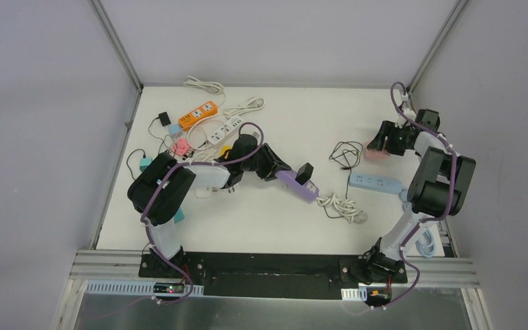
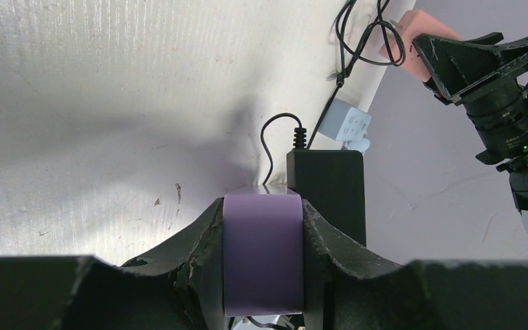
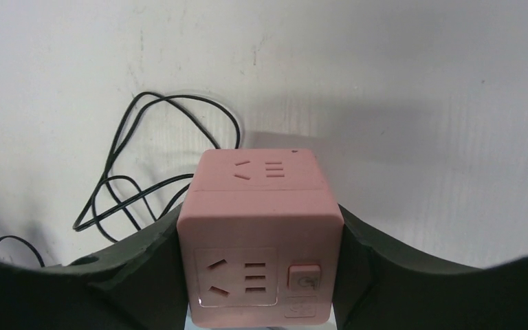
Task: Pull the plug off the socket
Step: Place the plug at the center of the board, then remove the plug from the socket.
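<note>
Closest to your left wrist lens is the lilac plastic power strip (image 2: 261,265), pinched across its width by the left claw (image 2: 262,214), with both black fingers (image 2: 196,268) pressed flat on its sides.

Watch what can go wrong from here. That pinch sits short of the boxy black adapter plug (image 2: 326,187), so a pull on the plug would likely lever the strip and twist it out of the fingers. A slanted pull could bind the pins.

Your right claw (image 3: 261,223) is not free either. It is clamped on a pink cube socket (image 3: 261,199) and must shed that first. Let go carelessly and the cube may land on the thin black cord (image 3: 107,180) looped on the white tabletop (image 2: 96,103) just beside it. The white cable (image 1: 340,206) coiled past the strip's far end could also drag if the strip shifts.

As for the plug, it stands upright in the lilac strip's top face, just beyond the left fingertips, and looks fully seated — whether it touches them you cannot tell. It is well apart from the right claw, which hangs over the table's far right side. A pale blue power strip (image 1: 376,182) lies on the table off to that side too.
</note>
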`<state>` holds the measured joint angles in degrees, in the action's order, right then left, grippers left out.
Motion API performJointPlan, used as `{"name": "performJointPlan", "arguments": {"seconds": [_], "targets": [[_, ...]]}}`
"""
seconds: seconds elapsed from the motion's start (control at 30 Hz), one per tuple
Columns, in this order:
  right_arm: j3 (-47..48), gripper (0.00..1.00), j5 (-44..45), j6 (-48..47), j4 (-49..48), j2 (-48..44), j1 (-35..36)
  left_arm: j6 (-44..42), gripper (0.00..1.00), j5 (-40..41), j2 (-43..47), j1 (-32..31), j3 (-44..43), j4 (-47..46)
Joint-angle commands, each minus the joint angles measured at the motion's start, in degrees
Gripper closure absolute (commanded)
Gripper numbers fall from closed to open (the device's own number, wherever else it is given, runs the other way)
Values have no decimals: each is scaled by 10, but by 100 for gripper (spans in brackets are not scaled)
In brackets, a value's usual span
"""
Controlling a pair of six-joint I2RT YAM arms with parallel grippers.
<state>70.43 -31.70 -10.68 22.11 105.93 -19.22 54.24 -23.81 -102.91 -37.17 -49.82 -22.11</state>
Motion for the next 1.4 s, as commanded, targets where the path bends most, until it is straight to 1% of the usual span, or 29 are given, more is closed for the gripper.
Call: {"name": "performJointPlan", "arguments": {"seconds": [0.0,0.07,0.1,0.23,0.27,0.3,0.43,0.57,0.67,0.73,0.87,1.0,1.1,1.2,1.27,1.3,1.37], "targets": [[20,55,96,30,-13,-15,4,-32,100,29,28,-4,5,-1],[21,46,147,19,-14,-12,3,-31,100,29,27,-4,5,-2],[24,42,155,11,-9,-9,3,-32,100,29,27,-4,4,-2],[32,27,143,0,12,3,4,-33,100,27,26,-4,0,-3],[30,11,138,1,11,0,4,-33,100,27,26,-4,0,-3],[28,2,130,1,8,-6,4,-34,100,27,27,-4,0,-3],[25,0,96,-11,5,-44,4,-35,100,27,28,-5,2,-8],[36,0,65,-44,28,-79,4,-36,100,25,26,-6,1,-15],[50,0,40,-85,59,-105,4,-39,100,23,27,-6,1,-21],[73,0,3,-121,106,-111,4,-43,100,22,27,-6,1,-27],[108,0,-116,-182,197,-118,10,-54,100,18,27,-8,0,-39],[101,0,-196,-196,246,-132,56,-65,100,22,30,-11,1,-40],[83,0,-230,-196,271,-143,119,-73,100,27,34,-13,1,-39],[51,0,-252,-141,253,-154,179,-81,100,37,43,-16,3,-37],[16,0,-241,-64,204,-167,206,-86,100,51,54,-19,7,-38],[-4,0,-224,-2,175,-175,216,-89,100,60,61,-21,9,-38],[-41,0,-189,78,116,-191,222,-94,100,77,72,-25,12,-40]]}}
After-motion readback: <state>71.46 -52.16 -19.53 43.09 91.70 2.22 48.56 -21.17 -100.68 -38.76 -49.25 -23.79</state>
